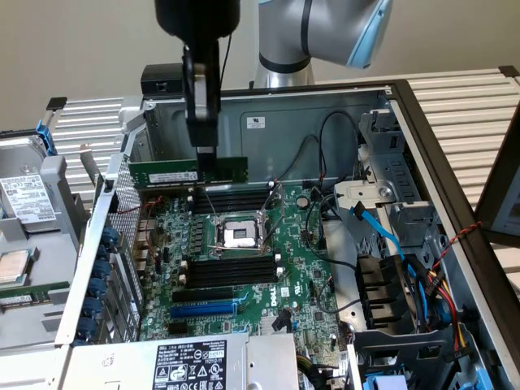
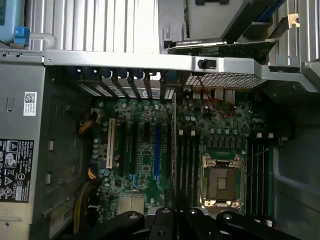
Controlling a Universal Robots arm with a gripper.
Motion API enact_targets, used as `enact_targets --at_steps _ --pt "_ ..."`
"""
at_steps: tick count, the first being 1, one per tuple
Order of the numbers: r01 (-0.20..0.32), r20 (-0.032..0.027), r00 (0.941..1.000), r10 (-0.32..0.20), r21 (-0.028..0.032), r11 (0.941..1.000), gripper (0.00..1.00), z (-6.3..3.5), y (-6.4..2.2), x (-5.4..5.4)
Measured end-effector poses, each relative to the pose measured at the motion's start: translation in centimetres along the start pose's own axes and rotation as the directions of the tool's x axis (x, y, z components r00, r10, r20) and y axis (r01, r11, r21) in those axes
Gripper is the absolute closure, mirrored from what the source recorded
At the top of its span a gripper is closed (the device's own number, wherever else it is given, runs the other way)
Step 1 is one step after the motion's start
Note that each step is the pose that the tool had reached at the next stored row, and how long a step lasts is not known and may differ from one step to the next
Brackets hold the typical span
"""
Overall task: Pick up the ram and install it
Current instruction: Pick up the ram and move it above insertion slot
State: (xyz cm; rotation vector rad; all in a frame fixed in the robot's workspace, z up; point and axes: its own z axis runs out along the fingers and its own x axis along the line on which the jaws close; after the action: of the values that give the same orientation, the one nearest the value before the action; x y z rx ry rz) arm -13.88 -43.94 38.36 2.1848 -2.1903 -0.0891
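Clamping the ram near its middle, the gripper holds it edge-down well above the slots between the socket and the blue slot, its long axis parallel to them.

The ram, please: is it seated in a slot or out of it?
Out: the gripper holds the ram on edge, above the black slots.

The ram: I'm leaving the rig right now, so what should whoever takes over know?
Hand: shut on the ram, gripping its top edge.
Ram: lifted, level, high over the black slots that lie in front of the CPU socket in the exterior view.
Done: pickup.
Left: seating; the ram sits in no slot yet.
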Motion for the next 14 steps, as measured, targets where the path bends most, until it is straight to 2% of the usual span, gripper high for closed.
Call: enact_targets --at_steps 7,14 --pt "0.000 0.0001 1.0000 0.000 -0.0001 1.0000 0.88 -0.13 -3.12 0.0" --pt "0.000 0.0000 1.0000 0.000 -0.0001 1.0000 0.88 -0.14 -3.26 -0.1"
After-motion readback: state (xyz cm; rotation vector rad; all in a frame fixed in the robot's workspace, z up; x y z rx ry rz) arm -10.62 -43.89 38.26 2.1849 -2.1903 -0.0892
